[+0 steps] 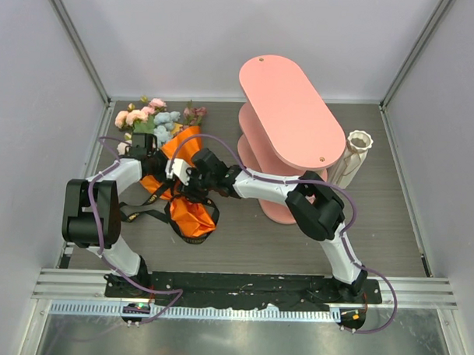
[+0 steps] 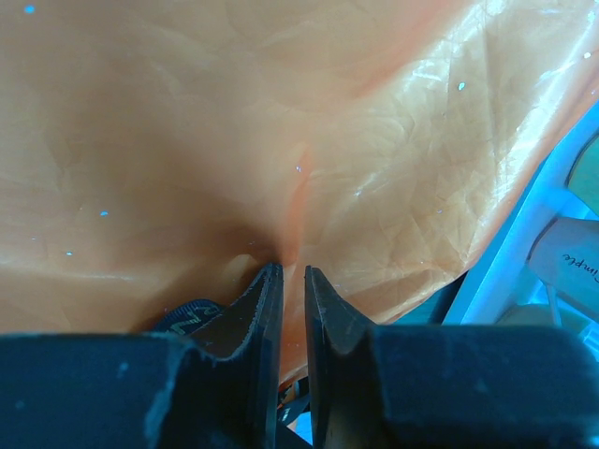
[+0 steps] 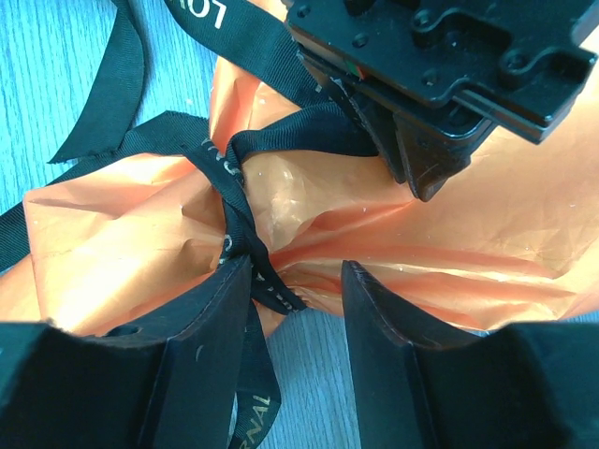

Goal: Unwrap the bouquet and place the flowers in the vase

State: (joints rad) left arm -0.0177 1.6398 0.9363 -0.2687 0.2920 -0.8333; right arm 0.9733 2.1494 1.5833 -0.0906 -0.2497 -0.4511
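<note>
The bouquet lies on the table at the left, its orange paper (image 1: 190, 217) crumpled and its flowers (image 1: 149, 117) pointing to the back wall. My left gripper (image 1: 164, 176) is shut on a fold of the orange paper (image 2: 309, 122), which runs down between its fingertips (image 2: 270, 281). My right gripper (image 3: 295, 271) stands open at the cone's pinched waist, touching the black ribbon (image 3: 234, 220) with its left finger (image 3: 220, 318); the wood shows between the jaws. The left gripper's fingers (image 3: 421, 168) pinch the paper just beyond. The cream vase (image 1: 357, 147) stands at the right, far from both grippers.
A pink three-tier oval shelf (image 1: 290, 109) stands between the bouquet and the vase, behind my right arm. Loose black ribbon ends (image 1: 138, 214) trail on the wood near the left arm. Grey walls close in the table at the left, back and right.
</note>
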